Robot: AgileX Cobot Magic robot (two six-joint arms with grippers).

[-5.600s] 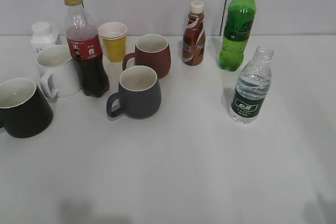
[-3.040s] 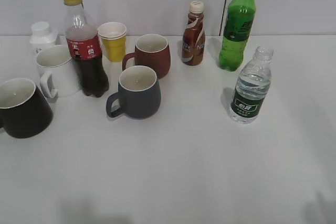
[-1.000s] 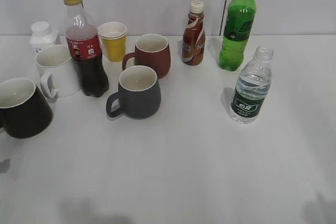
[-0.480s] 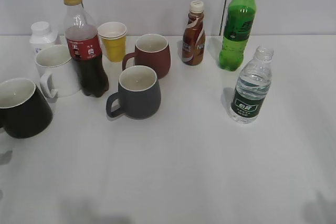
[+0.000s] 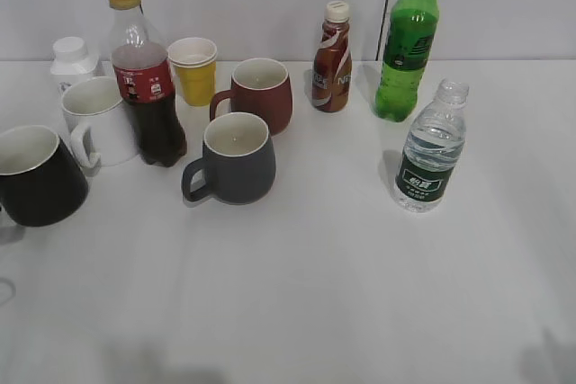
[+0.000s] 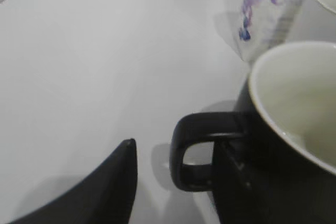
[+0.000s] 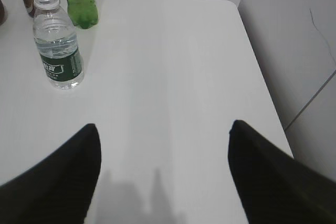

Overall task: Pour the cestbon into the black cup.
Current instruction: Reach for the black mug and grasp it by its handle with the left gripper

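Exterior view: the cestbon (image 5: 432,148) stands upright and uncapped at the right of the table (image 5: 342,294), just in front of the green soda bottle (image 5: 405,42). The black cup (image 5: 34,177) sits at the far left edge, in front of the white mug (image 5: 97,121) and well apart from the cestbon. Between them stand the cola bottle (image 5: 144,78) and the grey-blue mug (image 5: 236,159). Neither arm appears in this view.

Left wrist view: the left gripper (image 6: 176,182) straddles the cup's loop handle (image 6: 202,150), one finger left of the handle and the other against the cup wall. The jaws stand part-open; whether they are pressing on the handle cannot be told.

Right wrist view: the right gripper (image 7: 163,177) is spread wide and holds nothing, high over bare table, with the cestbon (image 7: 56,40) well ahead and to its left.

Risks, as judged from this layout: a grip on the thin handle alone could let the cup swing or tip, since its weight hangs off to one side. The bottle is open, so a hard squeeze or a knock on approach could spill water before any pouring. Carrying either item across the middle risks striking the neighbouring mugs and bottles.

Only the wrist views show the grippers; only the exterior view shows how far cup and bottle stand apart.
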